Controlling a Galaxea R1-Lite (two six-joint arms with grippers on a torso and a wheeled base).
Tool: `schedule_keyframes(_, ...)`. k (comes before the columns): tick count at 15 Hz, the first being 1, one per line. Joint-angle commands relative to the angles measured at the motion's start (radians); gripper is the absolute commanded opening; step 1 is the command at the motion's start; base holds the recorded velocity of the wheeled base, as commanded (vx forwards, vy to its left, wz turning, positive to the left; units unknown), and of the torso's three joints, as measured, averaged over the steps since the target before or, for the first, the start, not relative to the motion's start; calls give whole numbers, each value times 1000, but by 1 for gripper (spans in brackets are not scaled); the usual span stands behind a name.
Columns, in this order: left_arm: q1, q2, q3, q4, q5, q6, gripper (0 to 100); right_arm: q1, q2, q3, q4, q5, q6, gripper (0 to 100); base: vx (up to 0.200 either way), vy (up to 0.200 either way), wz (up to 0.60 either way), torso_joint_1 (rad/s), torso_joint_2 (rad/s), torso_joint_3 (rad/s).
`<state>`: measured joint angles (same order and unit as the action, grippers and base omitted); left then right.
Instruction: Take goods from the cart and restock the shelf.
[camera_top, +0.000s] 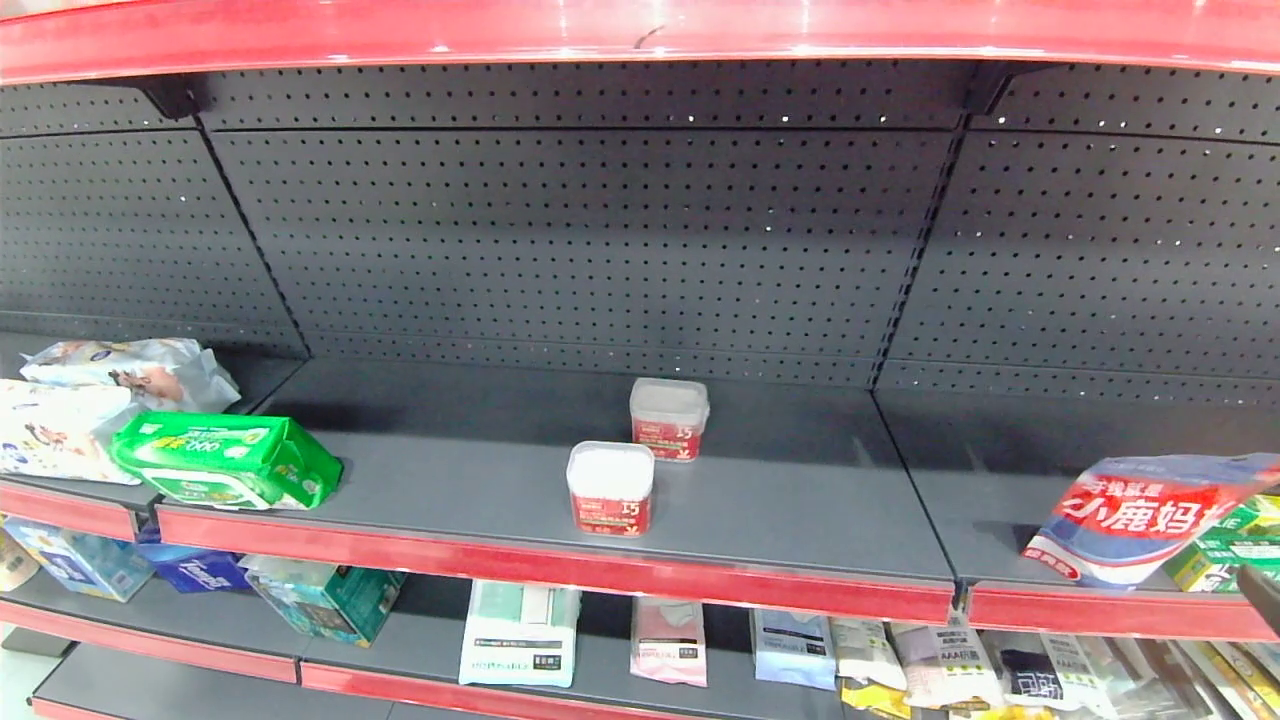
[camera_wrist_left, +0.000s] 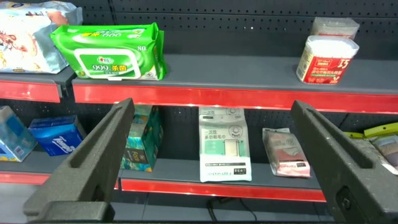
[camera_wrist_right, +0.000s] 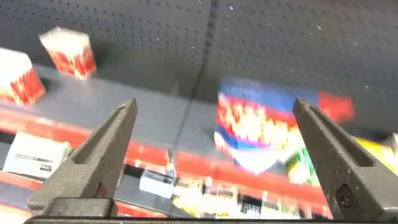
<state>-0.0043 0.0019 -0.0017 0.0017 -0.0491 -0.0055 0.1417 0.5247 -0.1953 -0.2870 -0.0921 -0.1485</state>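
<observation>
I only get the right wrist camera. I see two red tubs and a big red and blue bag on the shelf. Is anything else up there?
Observer: Yes, a green wipes pack lies at the left end of the shelf, near the front edge.
Operator: Is anything next to it?
Observer: White printed packs are piled just to its left, on the neighbouring section.
Operator: What's the other arm's gripper like?
Observer: The left gripper is open, with nothing between its fingers.

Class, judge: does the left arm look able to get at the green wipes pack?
Probably yes: the left gripper is open facing the shelf, and the green wipes pack lies at the front edge with nothing before it.
</observation>
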Motion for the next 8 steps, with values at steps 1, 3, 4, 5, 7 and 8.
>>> schedule_keyframes(1,0,0,0,0,0,-1,100,-17,-410,175,149,3,4,100,0,0,0,0,0,0)
schedule_keyframes(3,0,0,0,0,0,-1,100,-17,-425,195,210,-23,10,100,0,0,0,0,0,0)
schedule_keyframes(4,0,0,0,0,0,-1,100,-17,-425,195,218,-23,15,100,0,0,0,0,0,0)
schedule_keyframes(5,0,0,0,0,0,-1,100,-22,-420,195,224,-35,83,100,0,0,0,0,0,0)
schedule_keyframes(7,0,0,0,0,0,-1,100,-25,-423,195,226,-103,162,100,0,0,0,0,0,0)
schedule_keyframes(8,0,0,0,0,0,-1,100,-25,-423,194,227,-110,187,100,0,0,0,0,0,0)
